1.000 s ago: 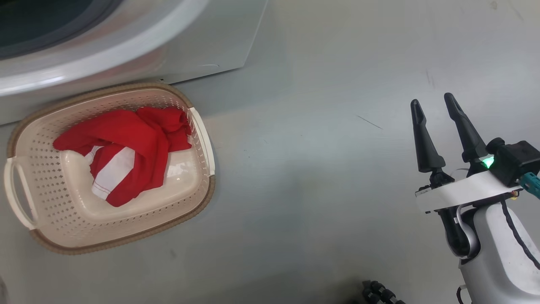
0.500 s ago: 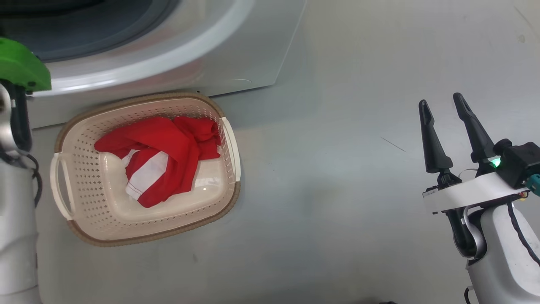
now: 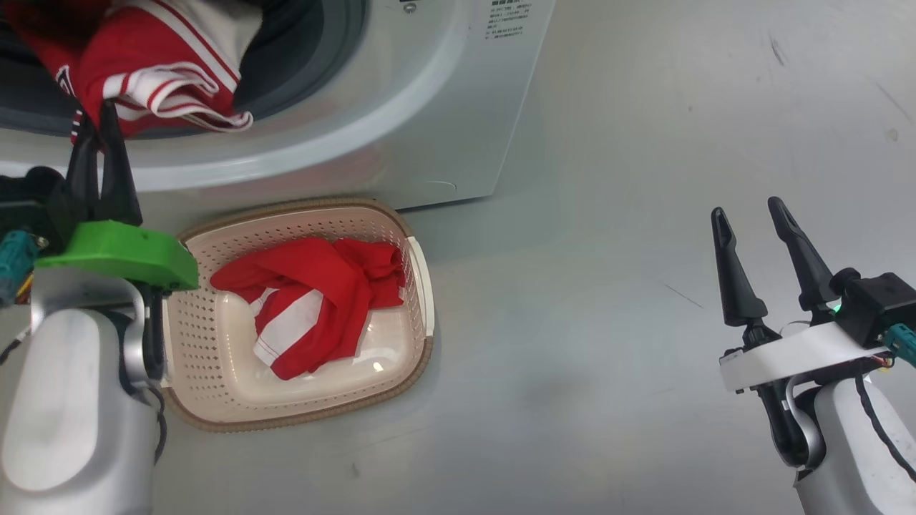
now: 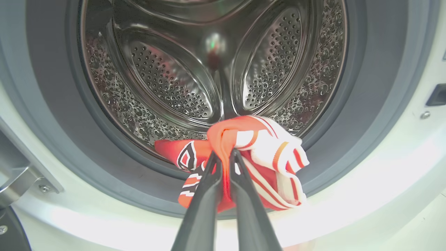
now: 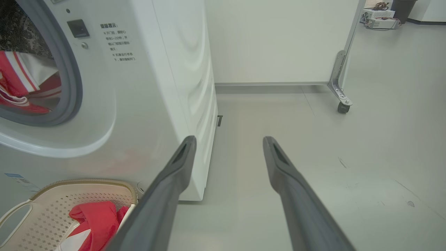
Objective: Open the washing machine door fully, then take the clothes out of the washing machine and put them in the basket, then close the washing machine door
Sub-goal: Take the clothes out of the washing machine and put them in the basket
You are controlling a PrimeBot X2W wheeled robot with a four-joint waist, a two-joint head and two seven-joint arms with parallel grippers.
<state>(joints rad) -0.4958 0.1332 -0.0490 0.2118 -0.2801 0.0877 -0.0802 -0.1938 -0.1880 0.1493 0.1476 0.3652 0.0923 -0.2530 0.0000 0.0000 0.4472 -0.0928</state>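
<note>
A red jersey (image 4: 251, 139) pinched at the washing machine (image 3: 429, 86) mouth.
White-trimmed, striped, black-lettered, it hangs bunched over the grey gasket (image 4: 104, 181), clamped between the closed fingers of the left gripper (image 4: 225, 156). Another jersey (image 3: 322, 300) lies crumpled in the basket (image 3: 207, 357) at the machine's foot; the right gripper (image 3: 747, 207) stands spread wide, empty.

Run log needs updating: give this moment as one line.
left claw: shut on striped jersey at drum mouth | right claw: open, empty | basket: holds second red jersey
</note>
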